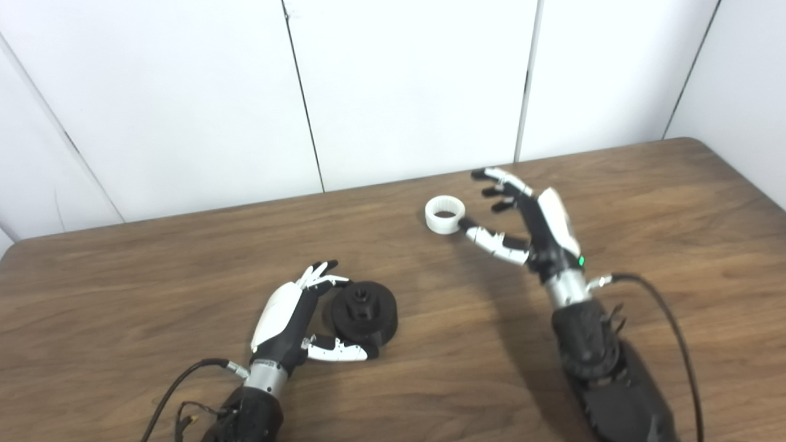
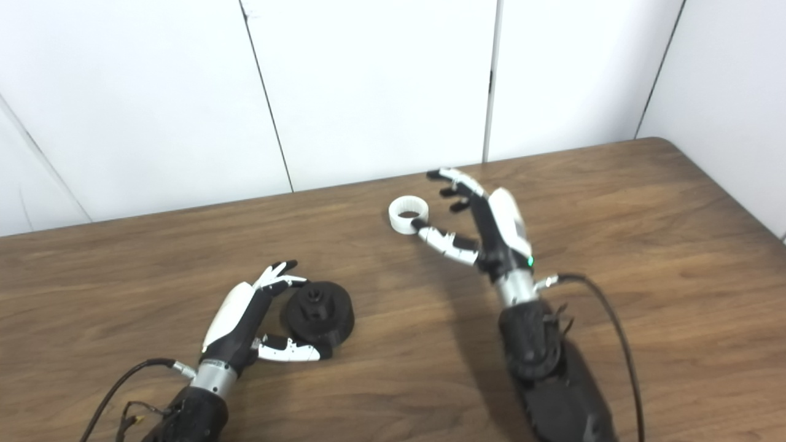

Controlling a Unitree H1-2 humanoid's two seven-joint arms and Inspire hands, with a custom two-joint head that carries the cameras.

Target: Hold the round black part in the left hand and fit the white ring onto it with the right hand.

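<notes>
The round black part (image 1: 362, 316) lies on the wooden table (image 1: 184, 288) at front left. My left hand (image 1: 301, 319) is open around its left side, thumb under its near edge and fingers at its far edge, not closed on it. The white ring (image 1: 444, 215) lies on the table further back, right of centre. My right hand (image 1: 522, 224) is open just right of the ring, with the thumb tip at the ring's near right edge and the fingers spread above and to its right. The same scene shows in the right eye view, with the part (image 2: 319, 314) and ring (image 2: 408, 214).
White wall panels (image 1: 399, 86) stand behind the table's back edge. A black cable (image 1: 669, 319) runs from my right wrist across the table at right. Another cable (image 1: 178, 383) trails from my left wrist at the front left.
</notes>
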